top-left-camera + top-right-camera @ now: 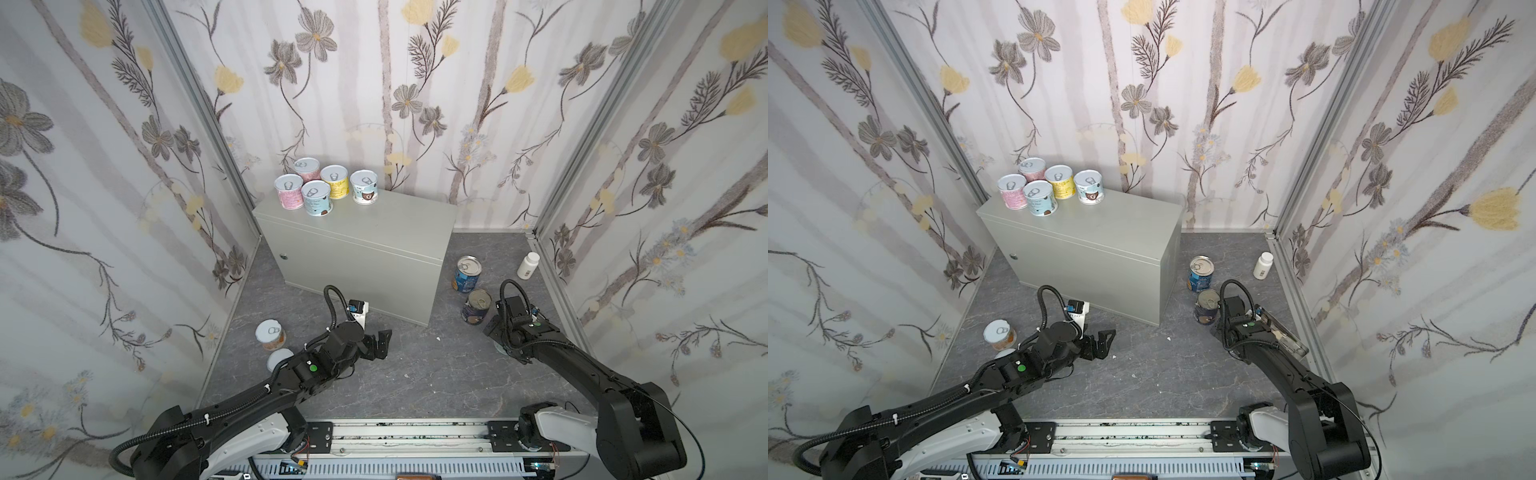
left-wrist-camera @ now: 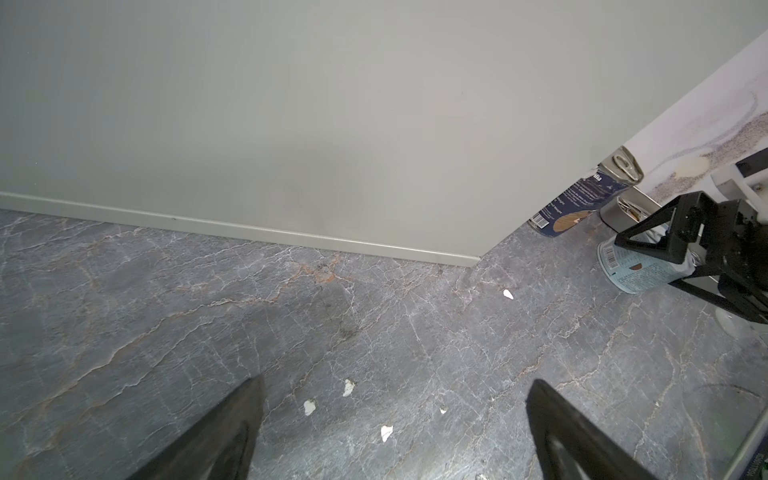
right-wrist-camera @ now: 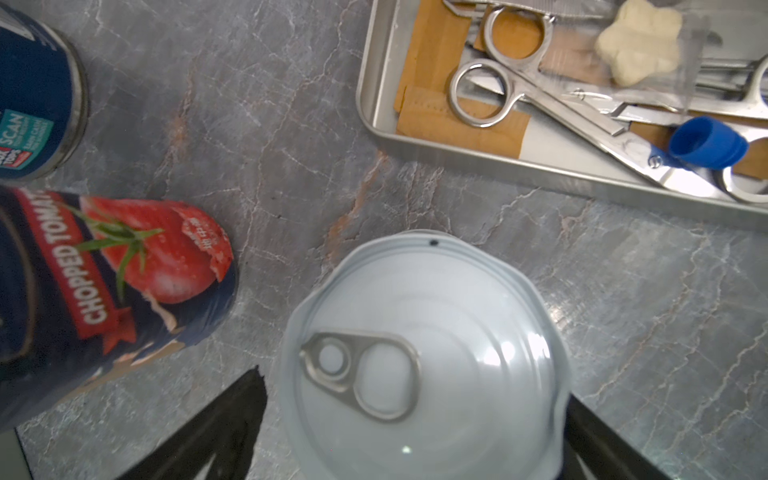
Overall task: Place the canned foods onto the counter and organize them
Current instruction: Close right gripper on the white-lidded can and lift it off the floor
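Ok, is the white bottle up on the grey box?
No, the bottle stands down on the floor, off to the side of the box.

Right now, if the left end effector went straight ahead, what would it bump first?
Probably the counter, low on its grey front wall. The open left end effector points at it with only bare floor between. It tilts downward, so it could touch the floor first; depth is unclear.
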Robot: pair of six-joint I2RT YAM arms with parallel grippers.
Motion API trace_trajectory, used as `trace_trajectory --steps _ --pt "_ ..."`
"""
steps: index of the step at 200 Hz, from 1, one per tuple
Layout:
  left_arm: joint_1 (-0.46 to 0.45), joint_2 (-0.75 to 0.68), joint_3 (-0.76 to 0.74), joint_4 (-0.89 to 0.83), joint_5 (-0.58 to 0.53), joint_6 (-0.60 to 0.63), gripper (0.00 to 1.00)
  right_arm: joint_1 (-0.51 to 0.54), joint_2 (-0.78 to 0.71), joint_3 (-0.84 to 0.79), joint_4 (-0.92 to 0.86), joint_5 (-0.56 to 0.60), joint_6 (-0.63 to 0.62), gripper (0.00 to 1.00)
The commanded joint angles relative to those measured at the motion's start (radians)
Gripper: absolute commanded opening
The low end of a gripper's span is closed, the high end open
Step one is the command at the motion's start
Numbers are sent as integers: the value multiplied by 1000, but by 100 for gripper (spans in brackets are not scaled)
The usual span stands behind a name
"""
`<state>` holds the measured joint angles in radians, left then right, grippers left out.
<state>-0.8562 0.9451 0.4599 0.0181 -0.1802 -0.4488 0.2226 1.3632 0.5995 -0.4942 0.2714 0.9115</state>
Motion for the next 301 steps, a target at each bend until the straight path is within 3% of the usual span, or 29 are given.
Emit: trace_trajectory --steps 1,197,301 --pt "0 4 10 34 -16 -5 100 -26 11 7 32 27 -16 97" --pt "0 46 21 57 -14 12 100 -73 114 -3 123 -9 -148 86" --pt "1 24 11 52 -15 21 100 -70 57 -10 139 -19 -214 57"
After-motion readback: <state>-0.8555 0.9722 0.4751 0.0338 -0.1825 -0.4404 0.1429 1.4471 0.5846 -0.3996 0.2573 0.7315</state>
